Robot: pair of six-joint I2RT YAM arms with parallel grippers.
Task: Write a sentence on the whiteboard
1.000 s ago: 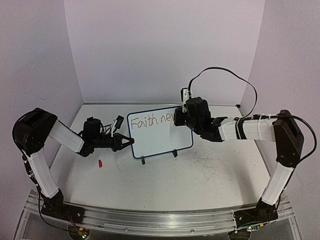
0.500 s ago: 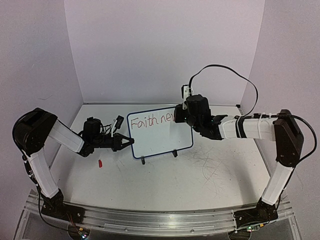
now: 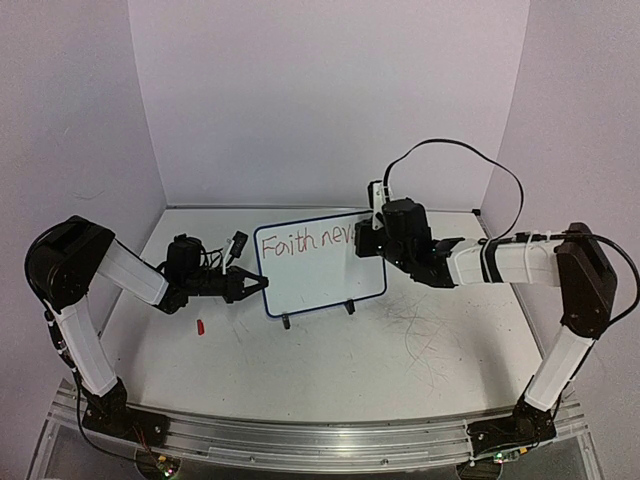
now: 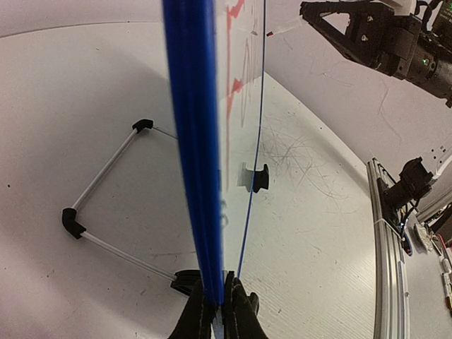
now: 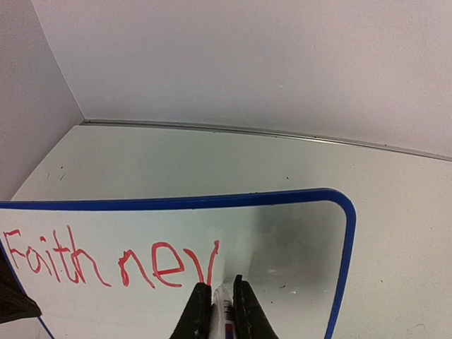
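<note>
The whiteboard [image 3: 320,265] stands on two black feet mid-table, blue-framed. Red lettering [image 3: 303,241] on it reads "Faith nev"; it also shows in the right wrist view [image 5: 106,263]. My left gripper [image 3: 255,284] is shut on the board's left edge [image 4: 192,141], fingers [image 4: 244,318] pinching the frame. My right gripper [image 3: 362,242] is shut on a white marker [image 5: 224,311], its tip a little off the board just right of the "v". The board's frame [image 5: 345,240] curves round at the right.
A small red marker cap [image 3: 200,327] lies on the table left of the board. Purple walls close the back and sides. Dark scribble marks [image 3: 420,335] cover the table right of centre. The board's wire stand [image 4: 106,169] sits behind it.
My right gripper has shifted right and slightly up along the board with the marker, finishing the "v". The left gripper and the board have not moved.
</note>
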